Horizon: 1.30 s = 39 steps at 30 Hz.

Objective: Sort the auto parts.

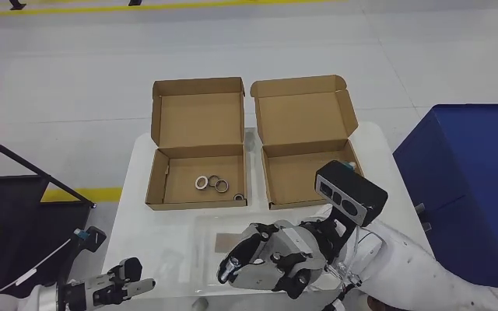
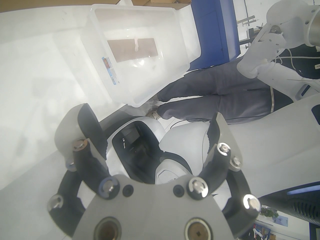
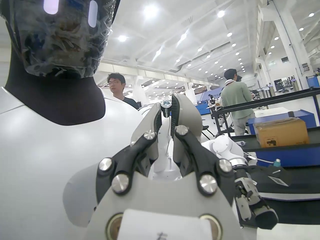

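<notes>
Metal part (image 3: pixel 166 104) clamped between right jaws' tips.

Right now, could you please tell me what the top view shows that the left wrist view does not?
The top view adds both open brown cardboard boxes whole, silver metal rings clustered in the left-hand one. The left wrist view adds a small printed sticker on the clear plastic bin's side wall. Shared: that bin, the brown rectangle on its floor, the blue cabinet and the open left gripper.

sticker (image 2: pixel 109 69) on clear bin (image 2: pixel 132 7), print too small, label (image 3: pixel 272 142) on distant carton (image 3: pixel 287 128), illegible
</notes>
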Each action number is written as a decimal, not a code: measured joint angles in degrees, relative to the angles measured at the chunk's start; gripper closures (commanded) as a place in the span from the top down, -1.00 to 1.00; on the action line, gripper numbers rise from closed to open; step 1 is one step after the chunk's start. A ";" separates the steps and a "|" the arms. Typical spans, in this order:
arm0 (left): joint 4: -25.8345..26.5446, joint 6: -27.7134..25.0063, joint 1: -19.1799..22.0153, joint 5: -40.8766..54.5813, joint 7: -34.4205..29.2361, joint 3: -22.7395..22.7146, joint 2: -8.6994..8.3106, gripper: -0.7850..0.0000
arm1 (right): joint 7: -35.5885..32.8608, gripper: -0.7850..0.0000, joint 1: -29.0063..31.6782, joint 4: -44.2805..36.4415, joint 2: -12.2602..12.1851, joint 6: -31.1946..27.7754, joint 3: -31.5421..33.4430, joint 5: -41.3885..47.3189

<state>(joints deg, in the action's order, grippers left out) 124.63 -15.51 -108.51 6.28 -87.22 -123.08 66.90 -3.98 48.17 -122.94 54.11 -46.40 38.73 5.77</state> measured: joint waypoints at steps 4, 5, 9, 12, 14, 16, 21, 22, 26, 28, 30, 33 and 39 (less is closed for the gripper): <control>0.00 0.00 0.00 0.00 0.00 0.00 0.00 1.00 | -0.02 -1.00 0.00 0.00 -0.01 0.02 -0.01 0.03; 0.00 0.00 0.00 0.00 0.00 0.00 0.00 1.00 | -0.02 -1.00 0.00 0.00 -0.01 0.02 -0.01 0.03; 0.00 0.00 0.00 0.00 0.00 0.00 0.00 1.00 | -0.64 -1.00 0.01 -0.64 0.05 0.61 0.88 -1.37; 0.00 0.00 0.00 0.00 0.00 0.00 0.00 1.00 | 0.49 -1.00 0.21 -1.79 0.33 0.84 4.18 -6.97; 0.00 0.00 0.00 0.00 0.00 0.00 0.00 1.00 | 2.15 -1.00 1.01 -2.60 0.49 1.29 6.87 -12.25; 0.00 0.00 0.00 0.00 0.00 0.00 0.00 1.00 | 4.40 -1.00 2.34 -3.58 0.66 1.51 9.14 -16.71; 0.00 0.00 0.00 0.00 0.00 0.00 0.00 1.00 | 6.54 -1.00 4.31 -4.70 1.08 2.21 12.46 -24.38; 0.00 0.00 0.00 0.00 0.00 0.00 0.00 1.00 | 6.46 -1.00 4.22 -4.75 1.18 2.24 12.81 -25.33; 0.00 0.00 0.00 0.00 0.00 0.00 0.00 1.00 | 6.39 -1.00 4.13 -4.75 1.21 2.24 12.88 -25.47; 0.00 0.00 0.00 0.00 0.00 0.00 0.00 1.00 | 6.39 -1.00 4.14 -4.75 1.20 2.23 12.86 -25.45; 0.00 0.00 0.00 0.00 0.00 0.00 0.00 1.00 | 6.39 -1.00 4.14 -4.75 1.20 2.23 12.87 -25.45; 0.00 0.00 0.00 0.00 0.00 0.00 0.00 1.00 | 4.13 -1.00 3.52 -5.32 1.23 3.55 14.11 -28.37; 0.00 0.00 0.00 0.00 0.00 0.00 0.00 1.00 | -0.21 -1.00 2.86 -8.45 1.61 7.11 16.59 -41.89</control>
<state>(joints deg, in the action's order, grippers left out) 124.63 -15.51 -108.51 6.28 -87.22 -123.08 66.90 -4.20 51.03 -131.39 55.72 -39.30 55.32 -36.13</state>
